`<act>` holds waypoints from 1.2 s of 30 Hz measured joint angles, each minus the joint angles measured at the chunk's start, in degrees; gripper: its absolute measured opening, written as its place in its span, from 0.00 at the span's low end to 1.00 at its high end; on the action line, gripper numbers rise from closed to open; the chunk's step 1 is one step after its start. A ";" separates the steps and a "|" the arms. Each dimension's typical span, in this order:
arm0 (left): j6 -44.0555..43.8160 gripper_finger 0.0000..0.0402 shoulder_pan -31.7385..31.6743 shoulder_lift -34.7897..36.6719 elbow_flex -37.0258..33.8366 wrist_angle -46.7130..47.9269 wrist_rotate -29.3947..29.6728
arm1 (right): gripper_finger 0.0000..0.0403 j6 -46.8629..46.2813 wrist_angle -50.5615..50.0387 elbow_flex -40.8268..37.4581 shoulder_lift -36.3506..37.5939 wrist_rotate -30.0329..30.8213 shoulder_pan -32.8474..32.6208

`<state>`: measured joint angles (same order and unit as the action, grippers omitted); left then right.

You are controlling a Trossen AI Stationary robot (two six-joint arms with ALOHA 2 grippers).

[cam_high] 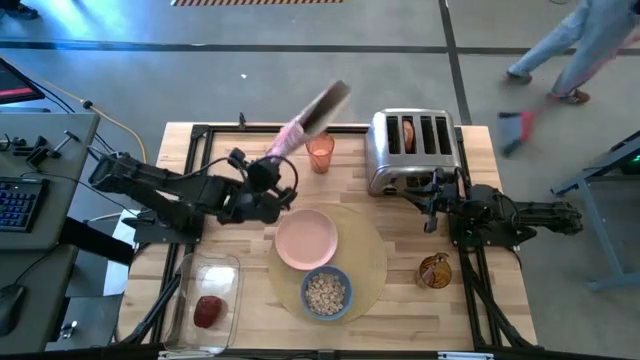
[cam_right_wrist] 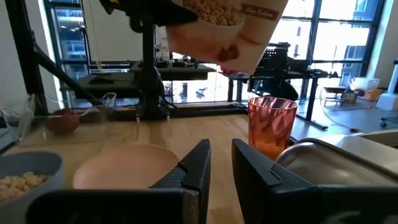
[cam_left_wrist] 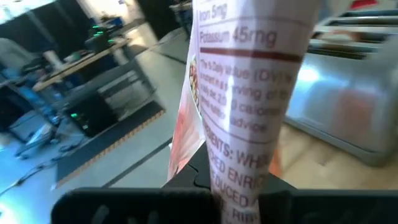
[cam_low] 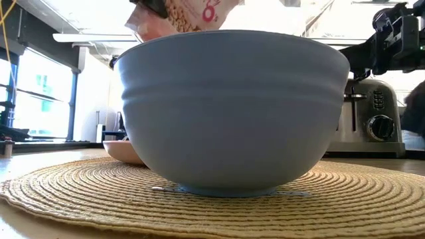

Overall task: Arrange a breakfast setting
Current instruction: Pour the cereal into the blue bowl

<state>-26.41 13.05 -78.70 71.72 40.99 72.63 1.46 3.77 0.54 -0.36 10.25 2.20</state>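
Note:
My left gripper point(cam_high: 268, 178) is shut on a pink-and-white cereal bag point(cam_high: 310, 118), held in the air beyond the pink plate point(cam_high: 306, 238). The bag also shows in the left wrist view point(cam_left_wrist: 249, 93) and the right wrist view point(cam_right_wrist: 224, 25). The blue bowl point(cam_high: 326, 292) with cereal stands on the round tan placemat point(cam_high: 370, 255), next to the plate. An amber glass point(cam_high: 320, 153) stands left of the toaster. A bagel half point(cam_high: 410, 133) sticks up from a toaster slot. A red apple point(cam_high: 208, 311) lies in the clear container. My right gripper point(cam_right_wrist: 221, 165) is open and empty by the toaster's near side. No spoon shows. My left gripper pinches the cereal bag between its two fingers at the bag's near, lower end point(cam_left_wrist: 239, 190). The gripper's body hides the fingertips. The bag is lifted clear of the table and slants up and away toward the far right, over the glass.
The chrome toaster point(cam_high: 412, 150) stands at the back right. The clear container point(cam_high: 205, 290) is at the front left. A small amber-brown object point(cam_high: 434, 271) sits at the placemat's right. A person point(cam_high: 580, 50) walks beyond the table's far right corner.

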 joint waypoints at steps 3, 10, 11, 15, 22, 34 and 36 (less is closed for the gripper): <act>-0.76 0.00 -2.48 0.07 -0.72 -0.11 2.49 | 0.13 -1.23 0.22 0.00 0.00 -0.05 0.00; -9.82 0.00 -7.85 0.07 -4.20 0.28 3.44 | 0.13 -1.70 4.09 0.00 -0.02 1.07 0.07; -10.85 0.00 -8.42 0.07 -4.95 0.26 3.73 | 0.13 -1.74 4.86 0.01 0.00 1.06 0.07; -16.30 0.00 -10.33 0.07 -8.00 0.37 5.34 | 0.13 -1.69 7.40 0.02 0.00 1.17 0.04; -27.46 0.00 -12.96 0.04 -13.35 -0.32 5.75 | 0.13 -1.71 8.52 0.02 0.00 3.51 0.04; -46.22 0.00 -14.22 0.00 -23.35 -1.15 5.16 | 0.13 -1.73 8.55 0.04 0.00 3.51 0.04; -49.20 0.00 -14.30 -0.21 -24.97 -1.54 4.67 | 0.13 -1.72 8.55 0.04 0.00 3.51 0.04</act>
<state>-75.62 -1.25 -78.90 46.76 39.45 77.30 -0.26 12.32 0.58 -0.36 13.76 2.24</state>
